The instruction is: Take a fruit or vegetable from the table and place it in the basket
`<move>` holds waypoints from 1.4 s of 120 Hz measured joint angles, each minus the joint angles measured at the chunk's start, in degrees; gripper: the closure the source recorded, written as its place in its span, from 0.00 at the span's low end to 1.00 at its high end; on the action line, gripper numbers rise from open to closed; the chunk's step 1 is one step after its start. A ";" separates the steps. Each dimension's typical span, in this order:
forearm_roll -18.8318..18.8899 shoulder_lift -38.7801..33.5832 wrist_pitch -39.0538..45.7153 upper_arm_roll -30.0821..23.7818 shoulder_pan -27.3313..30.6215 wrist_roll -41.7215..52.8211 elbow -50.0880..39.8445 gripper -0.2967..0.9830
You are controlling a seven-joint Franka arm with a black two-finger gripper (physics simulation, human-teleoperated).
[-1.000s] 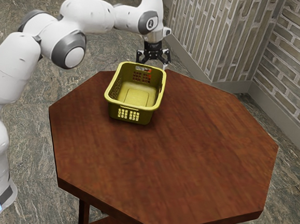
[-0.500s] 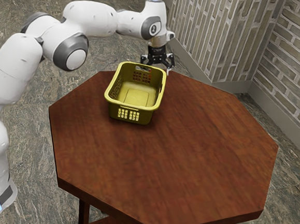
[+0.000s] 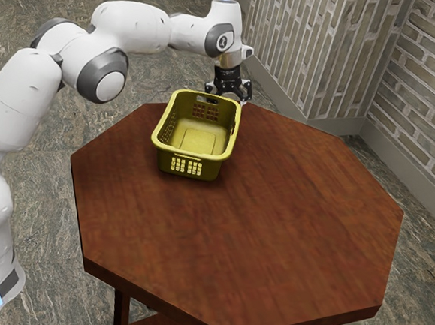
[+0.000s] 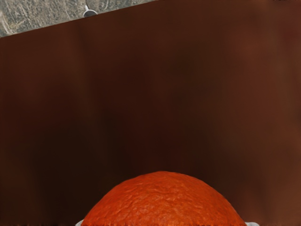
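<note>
Just beyond the far wall of the yellow-green basket (image 3: pixel 192 169), my gripper (image 3: pixel 229 95) points down near the table's far edge. An orange (image 4: pixel 163 200) sits between the two pale fingertips of my gripper (image 4: pixel 166 222) in the wrist view, with one against each side, so it is shut on the orange. The basket wall hides the orange and part of the fingers from the exterior view. Bare floor of the basket shows inside its rim. Whether the orange touches the table cannot be told.
The brown octagonal table (image 3: pixel 245 228) extends from the basket toward the exterior view's right and front. A brick wall (image 3: pixel 302 43) rises beyond the table's far side. The wrist view shows a table edge with grey stone floor (image 4: pixel 42 14) past it.
My hand has moved a little toward the exterior view's right and down from its first position, then stayed nearly still. Over the last half second the fingers have drawn together onto the orange.
</note>
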 joint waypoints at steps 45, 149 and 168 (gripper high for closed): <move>0.22 -1.11 -1.43 0.36 0.18 -0.91 0.53 0.71; -0.01 -9.28 -5.95 1.16 -3.85 -1.47 0.83 0.68; 0.11 -10.00 -9.69 0.90 -5.24 -1.34 0.72 0.67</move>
